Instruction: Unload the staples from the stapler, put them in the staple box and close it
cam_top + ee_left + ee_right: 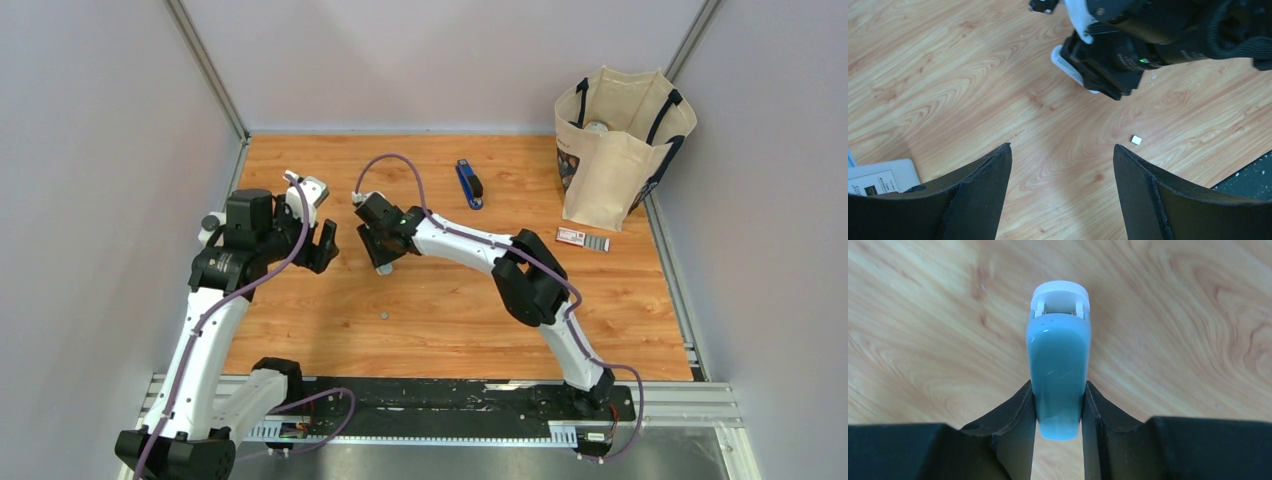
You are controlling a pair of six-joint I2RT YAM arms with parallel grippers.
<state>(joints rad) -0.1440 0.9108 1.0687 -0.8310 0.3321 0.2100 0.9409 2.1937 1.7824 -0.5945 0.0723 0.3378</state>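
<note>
Two wrist views miss the stapler altogether; only the top view shows it. Farthest left, the left gripper (pixel 325 245) hangs over the surface (pixel 300 330), its jaws spread wide around nothing. Its own camera alone makes out the short pale strip of staples (pixel 1136 140) lying loose on the wood, which is only a grey speck from above. Next, the right gripper (pixel 1058 385) is clamped on the pale blue stapler (pixel 1059 360) with a white end; only its wrist view shows that grip plainly. Further right, a blue-and-black tool lies flat near the far edge. Its long axis runs near to far, and its black-tipped near end leans slightly right. A red-and-white box (pixel 582 238) and a tote bag (pixel 620 150) sit beyond.
</note>
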